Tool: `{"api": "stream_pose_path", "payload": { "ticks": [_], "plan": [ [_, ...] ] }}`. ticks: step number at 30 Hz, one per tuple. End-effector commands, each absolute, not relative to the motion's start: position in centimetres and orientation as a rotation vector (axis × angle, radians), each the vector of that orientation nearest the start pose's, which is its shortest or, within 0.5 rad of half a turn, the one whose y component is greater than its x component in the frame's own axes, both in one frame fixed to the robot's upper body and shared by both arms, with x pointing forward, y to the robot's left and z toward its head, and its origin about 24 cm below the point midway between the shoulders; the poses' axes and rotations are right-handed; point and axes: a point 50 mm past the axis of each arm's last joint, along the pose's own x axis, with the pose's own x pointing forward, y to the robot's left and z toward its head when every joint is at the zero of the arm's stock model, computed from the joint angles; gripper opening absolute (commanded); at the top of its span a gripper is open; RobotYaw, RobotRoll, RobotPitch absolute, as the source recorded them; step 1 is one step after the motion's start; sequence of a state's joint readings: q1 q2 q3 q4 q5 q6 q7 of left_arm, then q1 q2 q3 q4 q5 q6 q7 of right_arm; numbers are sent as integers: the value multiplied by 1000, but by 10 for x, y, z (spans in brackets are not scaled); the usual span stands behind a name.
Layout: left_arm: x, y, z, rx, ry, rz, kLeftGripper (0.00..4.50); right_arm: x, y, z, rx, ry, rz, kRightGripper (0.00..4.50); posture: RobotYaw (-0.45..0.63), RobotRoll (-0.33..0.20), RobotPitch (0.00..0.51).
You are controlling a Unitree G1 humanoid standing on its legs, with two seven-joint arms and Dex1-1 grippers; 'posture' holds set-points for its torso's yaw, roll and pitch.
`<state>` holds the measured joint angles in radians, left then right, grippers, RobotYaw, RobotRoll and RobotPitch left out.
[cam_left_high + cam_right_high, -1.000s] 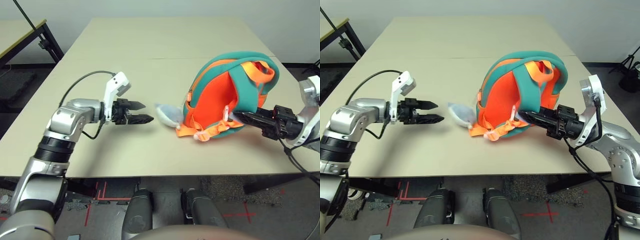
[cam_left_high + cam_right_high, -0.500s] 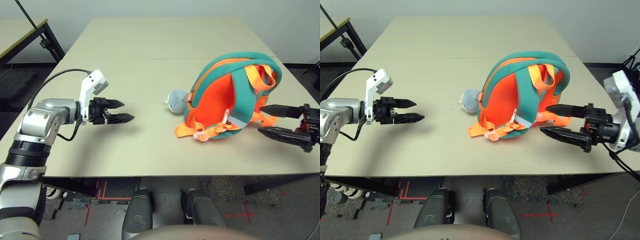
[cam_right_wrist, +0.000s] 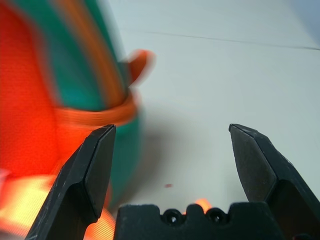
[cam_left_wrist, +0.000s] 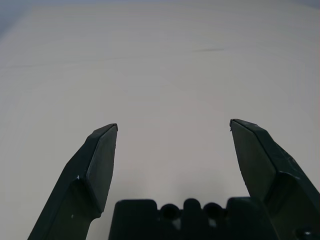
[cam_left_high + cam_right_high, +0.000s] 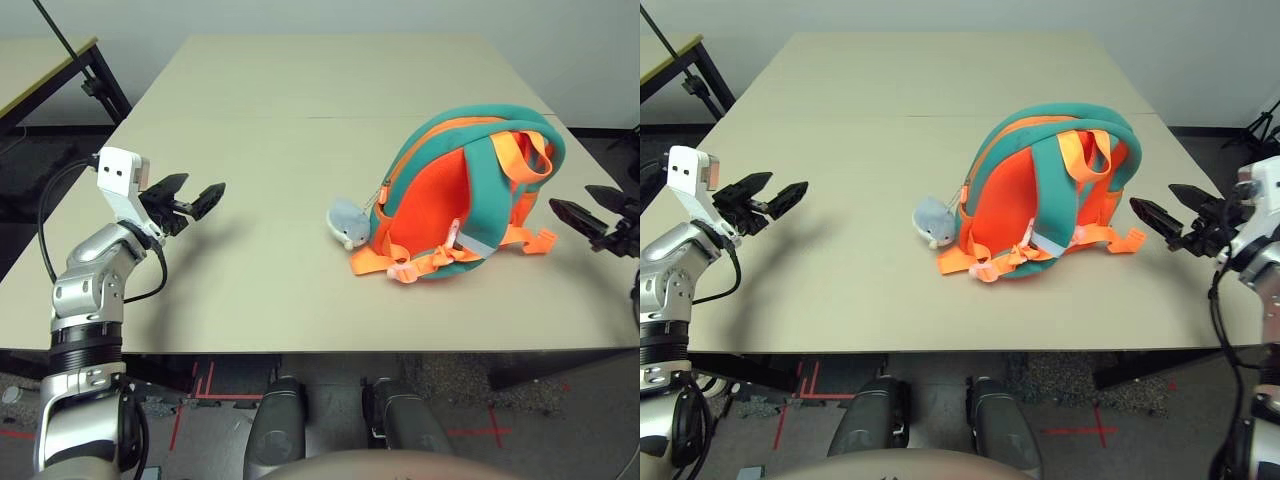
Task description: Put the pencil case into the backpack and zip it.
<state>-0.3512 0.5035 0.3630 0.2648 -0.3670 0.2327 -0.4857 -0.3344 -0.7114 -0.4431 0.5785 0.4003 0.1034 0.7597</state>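
The backpack [image 5: 460,195] stands upright on the counter [image 5: 300,130], orange panel toward me, its plush fish charm [image 5: 347,222] lying just beside it on my left. My left pincer [image 5: 190,197] hangs spread wide, well apart from it. My right pincer [image 5: 590,208] gapes near the bag's far side.

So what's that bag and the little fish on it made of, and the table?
The backpack looks like soft, matte foam-like fabric, maybe neoprene: thick rounded teal edges, no shine. Its straps look like woven orange webbing. The fish charm seems to be fuzzy plush. The table looks like smooth matte beige laminate, though its core can't be told.
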Motion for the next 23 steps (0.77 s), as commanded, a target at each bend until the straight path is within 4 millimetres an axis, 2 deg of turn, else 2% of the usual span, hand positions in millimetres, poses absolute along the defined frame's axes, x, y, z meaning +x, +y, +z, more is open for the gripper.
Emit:
{"api": "stream_pose_path", "payload": {
  "ticks": [1, 7, 13, 19, 23],
  "plan": [
    [298, 303, 108, -7, -35, 5, 4500, 280, -369, 111, -15, -6, 28, 4483, 191, 0, 88],
    [294, 306, 91, -5, -63, 191, 4500, 289, -372, 103, 16, -66, -175, 4483, 194, 0, 84],
    [295, 305, 75, 2, -24, 244, 4500, 293, -373, 91, 26, -74, -303, 4483, 190, 0, 79],
    [301, 308, 75, 0, -36, 265, 4500, 295, -362, 72, 8, -45, -386, 4483, 175, 0, 74],
    [306, 307, 77, -1, -43, 240, 4500, 292, -364, 68, 4, -57, -492, 4483, 173, 0, 70]
  ]
}}
